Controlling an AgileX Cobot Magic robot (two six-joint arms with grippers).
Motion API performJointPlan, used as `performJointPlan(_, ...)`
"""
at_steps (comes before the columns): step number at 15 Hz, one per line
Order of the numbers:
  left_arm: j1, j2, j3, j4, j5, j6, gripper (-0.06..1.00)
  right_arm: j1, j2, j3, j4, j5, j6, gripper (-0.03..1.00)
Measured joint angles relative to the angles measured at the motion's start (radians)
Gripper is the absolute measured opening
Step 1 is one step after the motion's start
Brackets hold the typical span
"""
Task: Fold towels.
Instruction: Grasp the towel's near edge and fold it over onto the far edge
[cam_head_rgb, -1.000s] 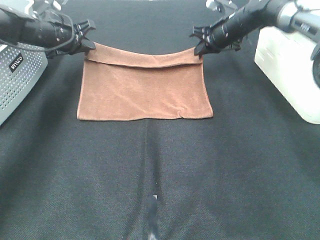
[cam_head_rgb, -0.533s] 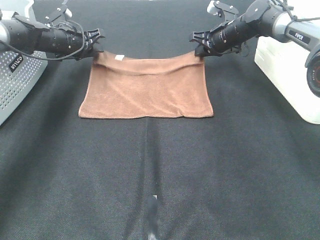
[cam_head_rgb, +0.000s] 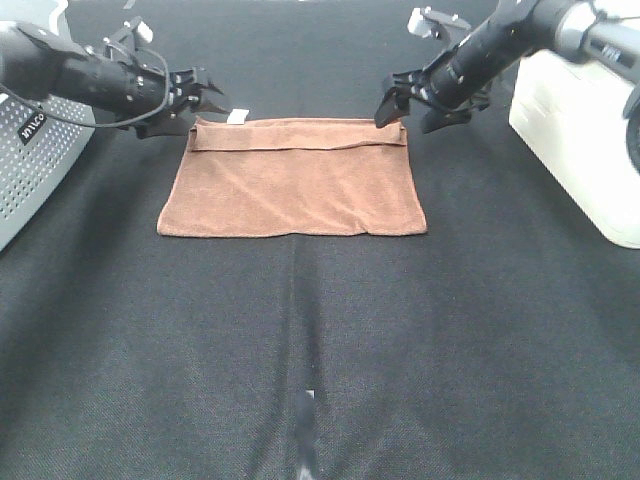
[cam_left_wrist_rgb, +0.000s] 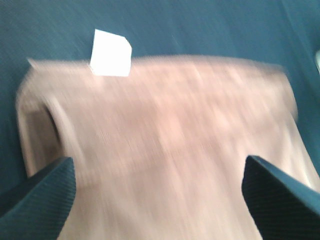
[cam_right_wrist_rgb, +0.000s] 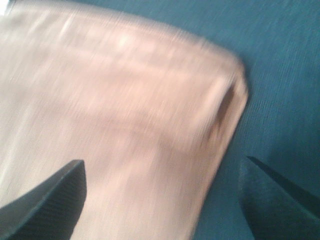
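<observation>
Overhead, both arms reach in from the upper corners; left gripper (cam_head_rgb: 207, 98) and right gripper (cam_head_rgb: 408, 108) gape open at the top corners of the towel (cam_head_rgb: 295, 185), folded flat at upper centre. Only this view shows the basket (cam_head_rgb: 45, 165).

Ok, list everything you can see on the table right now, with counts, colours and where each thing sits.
towel: one, reddish-brown, mid-table, narrow strip folded along its far edge
tag: one, white, towel's far left corner
basket: one, grey perforated, left edge
bin: one, white, right edge
table cover: one, black, under everything
left end effector: one, black, open, by the towel's far left corner
right end effector: one, black, open, by the far right corner
</observation>
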Motion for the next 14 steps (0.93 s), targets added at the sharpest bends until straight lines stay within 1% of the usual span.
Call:
performJointPlan(1,0.0,0.0,0.0,0.0,0.0,0.0,0.85,0.0,0.0,0.0,0.0,0.0,0.0,0.78)
performJointPlan(2,0.008,-0.014,-0.004,0.027,0.079,-0.041,0.85,0.0,-0.019,-0.001,-0.015,0.091,0.012,0.78)
performJointPlan(5,0.01,-0.023,-0.006,0.099,0.221,-0.151,0.85,0.0,-0.038,-0.001,-0.019,0.236,0.069,0.78)
performJointPlan(7,0.01,-0.032,-0.006,0.117,0.297,-0.193,0.85,0.0,-0.039,-0.001,-0.018,0.263,0.095,0.78)
performJointPlan(8,0.009,-0.047,0.01,0.122,0.31,-0.208,0.85,0.0,-0.039,0.0,-0.018,0.263,0.115,0.78)
performJointPlan(9,0.006,-0.102,0.08,0.126,0.312,-0.214,0.85,0.0,-0.045,0.003,-0.018,0.263,0.145,0.78)
performJointPlan(10,0.005,-0.143,0.149,0.127,0.294,-0.216,0.85,0.0,-0.058,0.023,-0.018,0.263,0.152,0.78)
performJointPlan(12,0.004,-0.228,0.333,0.13,0.24,-0.216,0.85,0.0,-0.121,0.139,-0.019,0.263,0.152,0.77)
performJointPlan(14,0.004,-0.306,0.475,0.134,0.184,-0.217,0.85,0.0,-0.209,0.302,-0.018,0.26,0.139,0.77)
